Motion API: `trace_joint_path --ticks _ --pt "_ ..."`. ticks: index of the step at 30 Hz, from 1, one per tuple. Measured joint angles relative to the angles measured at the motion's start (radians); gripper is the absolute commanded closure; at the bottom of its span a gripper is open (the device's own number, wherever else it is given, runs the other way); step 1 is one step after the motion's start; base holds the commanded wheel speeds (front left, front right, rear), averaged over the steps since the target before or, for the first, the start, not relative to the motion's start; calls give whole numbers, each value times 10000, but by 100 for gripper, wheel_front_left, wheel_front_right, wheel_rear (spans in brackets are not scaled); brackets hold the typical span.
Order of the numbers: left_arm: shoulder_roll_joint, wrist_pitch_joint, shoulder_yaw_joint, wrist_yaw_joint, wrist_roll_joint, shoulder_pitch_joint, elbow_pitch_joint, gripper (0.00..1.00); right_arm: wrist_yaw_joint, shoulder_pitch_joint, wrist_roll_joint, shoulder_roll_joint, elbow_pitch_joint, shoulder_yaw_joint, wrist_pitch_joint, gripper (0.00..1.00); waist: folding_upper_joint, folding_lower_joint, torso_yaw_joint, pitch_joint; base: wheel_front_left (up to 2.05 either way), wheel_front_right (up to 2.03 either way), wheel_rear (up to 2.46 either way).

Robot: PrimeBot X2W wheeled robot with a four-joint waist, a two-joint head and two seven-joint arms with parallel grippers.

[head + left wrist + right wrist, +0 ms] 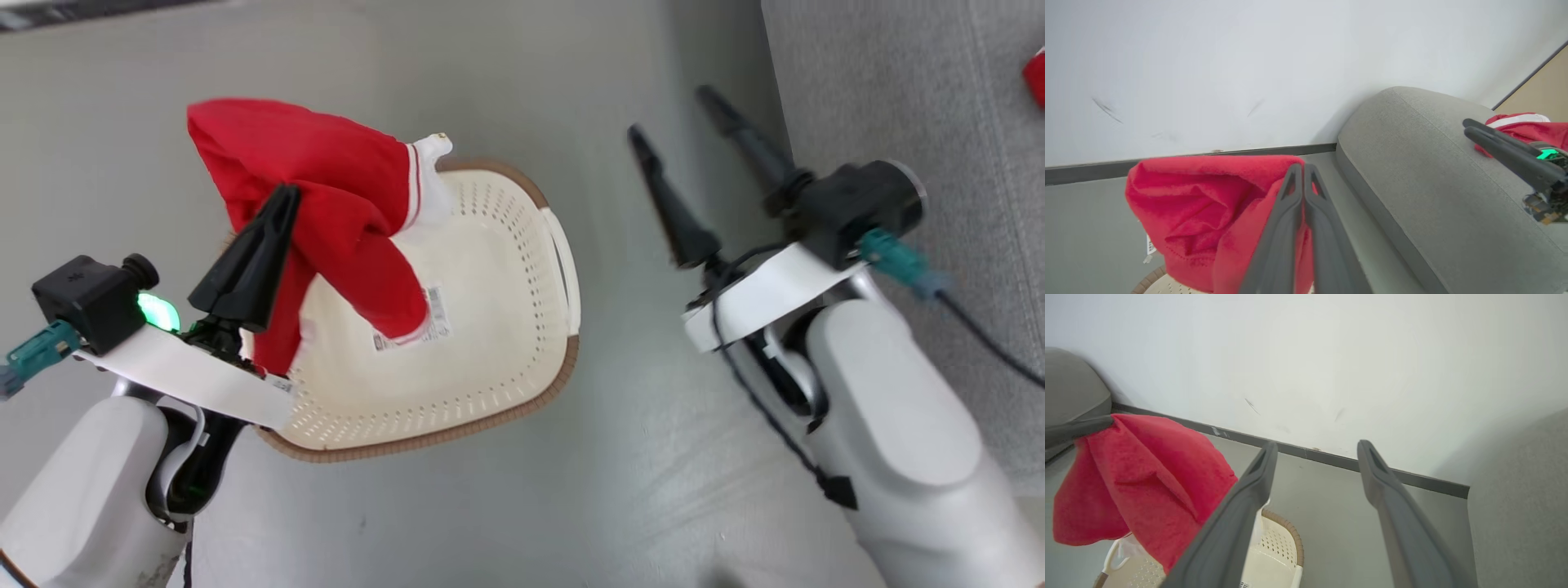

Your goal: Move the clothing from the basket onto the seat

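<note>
- The left claw [282, 204] is above the left side of the basket [522, 408]. Its two fingers are pressed together on a fold of a red garment [326, 180].
- This garment hangs from the claw, lifted over the basket. Its long axis runs from the basket's far-left rim down toward the label [441, 314] on the basket's bottom. I cannot tell if the lower end touches the bottom.
- The right claw [671, 114] is to the right of the basket, over the floor [637, 457]. Its fingers stand wide apart and hold nothing.
- The seat [898, 98] lies further right of the basket, beyond the right claw. A second red garment [1037, 73] already lies on it.
- The right arm is nearer the seat, but the left one has the cloth. I judge that the left arm must carry it rightward across the basket and the floor, high enough that the hanging end passes the basket's rim.
</note>
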Motion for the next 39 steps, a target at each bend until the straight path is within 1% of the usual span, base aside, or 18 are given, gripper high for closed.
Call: trace_joint_path --ticks 9,16,20,29,39 --pt "-102 40 -502 -2 182 3 -351 100 0 223 50 -19 357 1893 0 0 0 0 435 -1213 0 0 0" --pt "-297 405 -1057 -75 339 1 -627 100 0 264 272 -35 617 3329 0 0 0 0 722 -2070 0 0 0" --pt "-403 625 -1300 -75 351 0 -715 100 0 253 414 -46 683 3950 0 0 0 0 861 -2506 0 0 0" --pt "-698 1104 -1751 -69 430 -1 -895 100 0 241 869 -58 905 4550 0 0 0 0 1128 -3336 0 0 0" --pt "-1011 1488 -2144 25 439 -2 -1360 100 0 243 988 -63 1279 4838 0 0 0 0 1392 -4067 0 0 0"
